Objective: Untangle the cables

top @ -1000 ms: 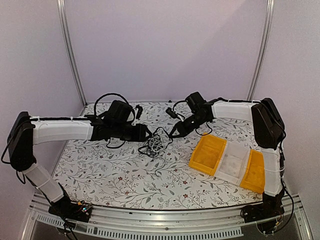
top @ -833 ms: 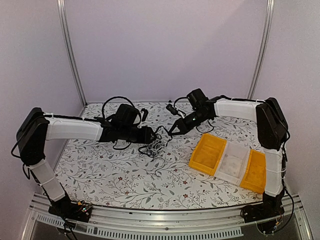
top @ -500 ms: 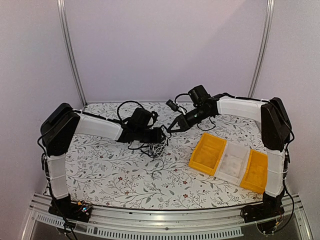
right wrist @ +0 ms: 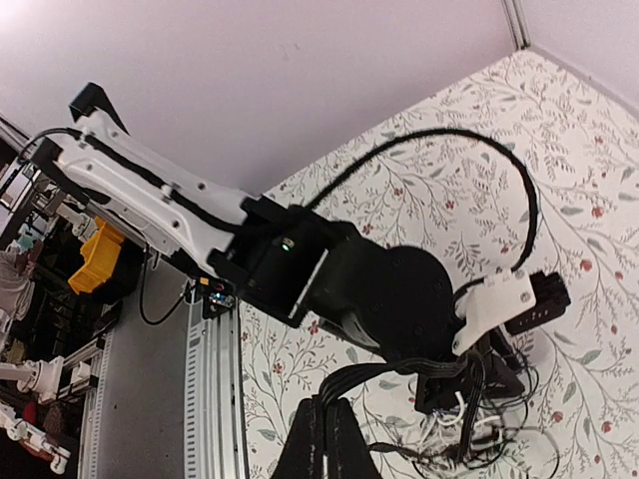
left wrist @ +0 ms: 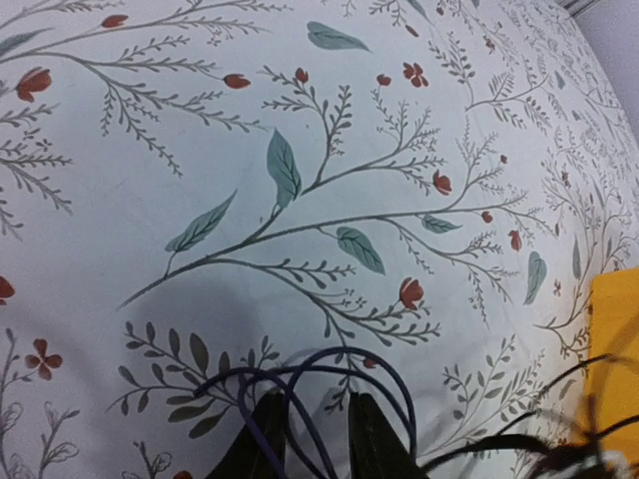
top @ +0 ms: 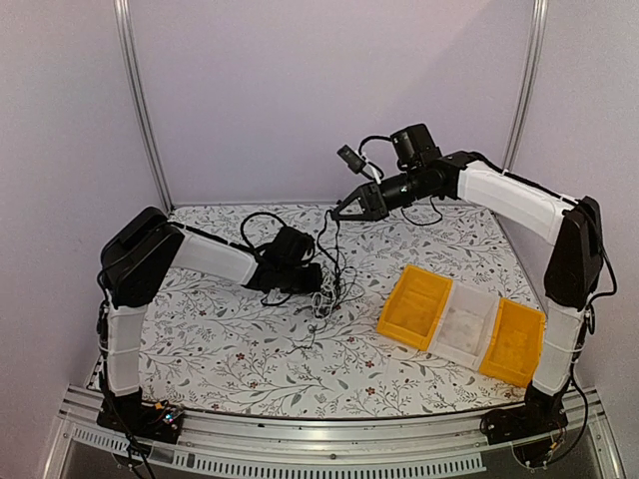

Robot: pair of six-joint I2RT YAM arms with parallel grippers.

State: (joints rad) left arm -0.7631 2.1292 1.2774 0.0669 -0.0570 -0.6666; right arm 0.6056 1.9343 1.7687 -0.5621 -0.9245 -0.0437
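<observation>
The cables (top: 325, 297) lie as a small tangle of black and white cords at mid-table. My left gripper (top: 317, 283) is low at the tangle's left edge. In the left wrist view its fingers (left wrist: 268, 444) stand a narrow gap apart, with dark cable loops (left wrist: 348, 349) passing between and around them. My right gripper (top: 338, 213) is raised above the tangle and shut on several black strands (top: 334, 249) that hang down to it. The right wrist view shows these strands (right wrist: 419, 367) pinched at the right gripper (right wrist: 327, 434), and the tangle with white cord (right wrist: 454, 439) below.
A row of three bins stands at the right: a yellow bin (top: 417, 302), a white bin (top: 465, 324) and another yellow bin (top: 510, 345). The flowered tabletop (top: 220, 339) has walls behind and at both sides. The left arm crosses the middle of the right wrist view.
My right gripper has risen from table height and moved back, drawing black strands up out of the tangle. My left arm has folded in and its gripper has shifted right against the tangle.
</observation>
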